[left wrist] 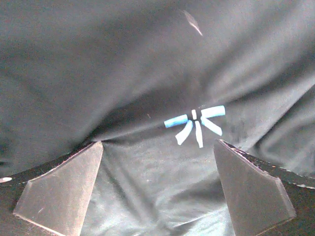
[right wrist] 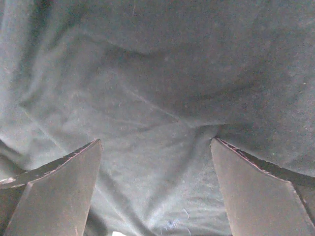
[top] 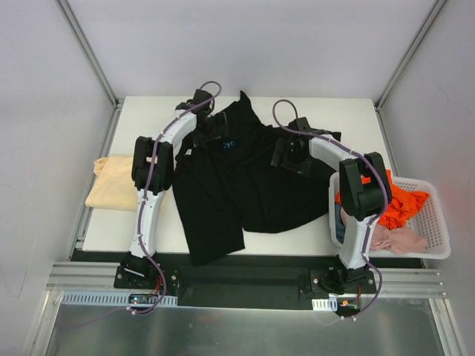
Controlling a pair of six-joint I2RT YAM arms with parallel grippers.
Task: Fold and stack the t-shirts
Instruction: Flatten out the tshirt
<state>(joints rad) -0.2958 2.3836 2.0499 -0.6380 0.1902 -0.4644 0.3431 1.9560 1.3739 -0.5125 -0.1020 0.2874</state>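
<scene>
While the left gripper (left wrist: 158, 143) and right gripper (right wrist: 155, 142) hung open-jawed over the black t-shirt (top: 223, 193) spread on the table (top: 148, 111), its blue spoke-shaped chest mark (left wrist: 196, 125) sat between the left fingers (left wrist: 64, 187), and the tan t-shirt (top: 111, 182) lay at the table's left edge.

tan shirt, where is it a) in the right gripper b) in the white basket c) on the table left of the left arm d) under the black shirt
c, the tan shirt lies on the table at its left edge, outside the left arm, far from the basket on the right.
</scene>
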